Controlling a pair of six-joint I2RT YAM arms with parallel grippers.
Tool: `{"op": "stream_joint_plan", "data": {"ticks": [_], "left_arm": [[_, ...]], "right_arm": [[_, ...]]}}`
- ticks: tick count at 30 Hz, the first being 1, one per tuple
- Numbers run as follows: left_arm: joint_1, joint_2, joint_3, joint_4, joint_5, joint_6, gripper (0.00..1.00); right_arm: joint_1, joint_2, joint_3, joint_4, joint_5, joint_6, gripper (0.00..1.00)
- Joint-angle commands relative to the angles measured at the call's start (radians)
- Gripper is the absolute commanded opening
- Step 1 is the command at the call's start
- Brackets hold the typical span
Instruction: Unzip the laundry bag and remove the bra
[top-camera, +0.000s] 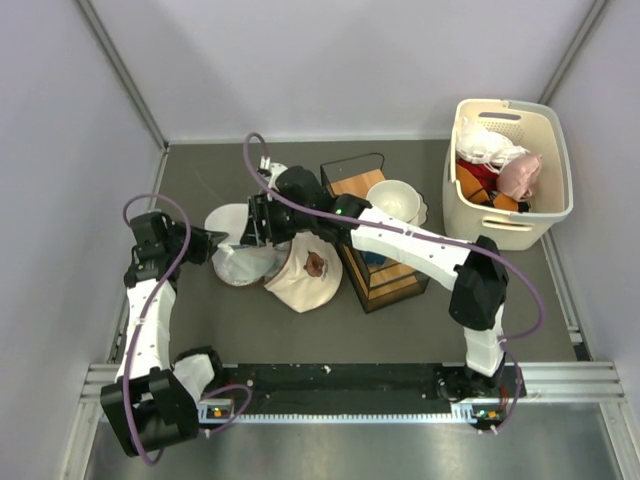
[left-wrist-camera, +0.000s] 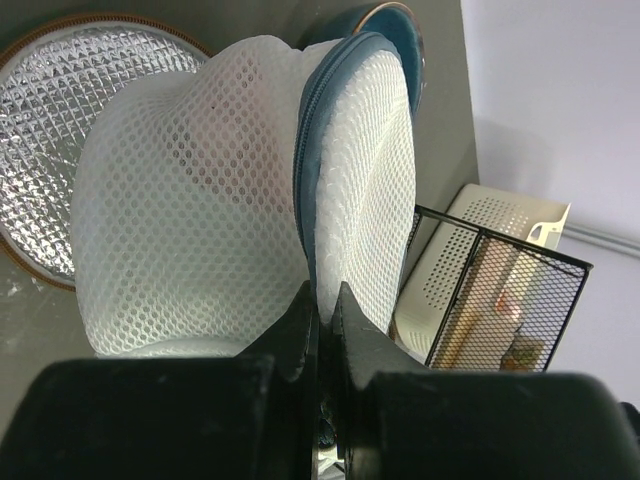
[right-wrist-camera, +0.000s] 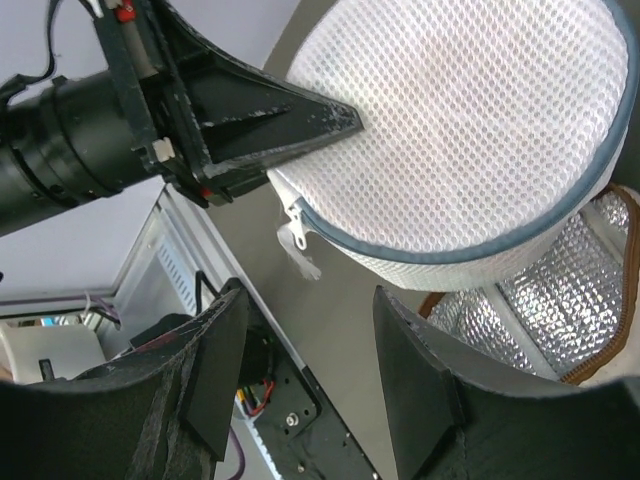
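Note:
The laundry bag (top-camera: 241, 264) is a white mesh pouch with a blue-grey zipper band (left-wrist-camera: 308, 150), held up left of centre over the table. My left gripper (top-camera: 212, 243) is shut on the bag's rim, its fingertips (left-wrist-camera: 322, 300) pinching the mesh at the zipper seam. In the right wrist view the bag (right-wrist-camera: 460, 130) fills the top, and its zipper pull (right-wrist-camera: 297, 232) hangs at the near edge beside the left gripper's tips (right-wrist-camera: 330, 120). My right gripper (right-wrist-camera: 310, 380) stands open just below the pull, with nothing between its fingers. The bra is hidden.
A round silver quilted pad (left-wrist-camera: 50, 150) lies under the bag. A cream cloth with a brown mark (top-camera: 300, 282) lies to its right. Further right stands a black wire rack (top-camera: 372, 262) with a white bowl (top-camera: 395, 200). A beige slotted basket (top-camera: 515, 225) of garments stands at the back right.

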Motion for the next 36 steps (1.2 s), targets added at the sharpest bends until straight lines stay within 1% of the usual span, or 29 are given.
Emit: {"op": "stream_joint_plan", "data": {"ticks": [1,4,10,14,16,19,23,27,30,31,33,36], "left_arm": [[-0.002,-0.026,0.041,0.067,0.020,0.077,0.00],[-0.005,-0.021,0.046,0.067,0.037,0.113,0.00],[-0.012,-0.006,0.040,0.116,0.069,0.130,0.00],[-0.031,-0.012,0.037,0.154,0.066,0.119,0.00],[-0.036,-0.014,0.038,0.180,0.059,0.102,0.00],[-0.039,-0.014,0.066,0.169,0.062,0.085,0.00],[-0.043,-0.015,0.099,0.162,0.037,0.082,0.00],[-0.040,-0.011,0.168,0.114,0.060,0.110,0.00],[-0.040,0.040,0.271,-0.034,0.129,0.171,0.00],[-0.040,0.051,0.300,-0.059,0.147,0.182,0.00],[-0.039,0.066,0.302,-0.078,0.198,0.180,0.00],[-0.043,0.064,0.276,-0.078,0.188,0.186,0.00]], "right_arm": [[0.013,-0.011,-0.035,0.080,0.000,0.060,0.54],[0.015,-0.021,-0.055,0.113,-0.027,0.089,0.56],[0.013,-0.004,-0.060,0.170,-0.158,0.192,0.56],[0.013,-0.008,-0.118,0.238,-0.229,0.260,0.56],[0.013,-0.016,-0.140,0.259,-0.226,0.273,0.57],[0.013,-0.044,-0.175,0.270,-0.174,0.248,0.59],[0.013,-0.062,-0.212,0.307,-0.169,0.215,0.61],[0.013,-0.093,-0.244,0.308,-0.125,0.171,0.63],[0.013,-0.113,-0.246,0.308,-0.117,0.155,0.63],[0.013,-0.116,-0.247,0.310,-0.122,0.155,0.63],[0.015,-0.125,-0.252,0.325,-0.134,0.163,0.63],[0.015,-0.145,-0.263,0.366,-0.163,0.177,0.63]]}}
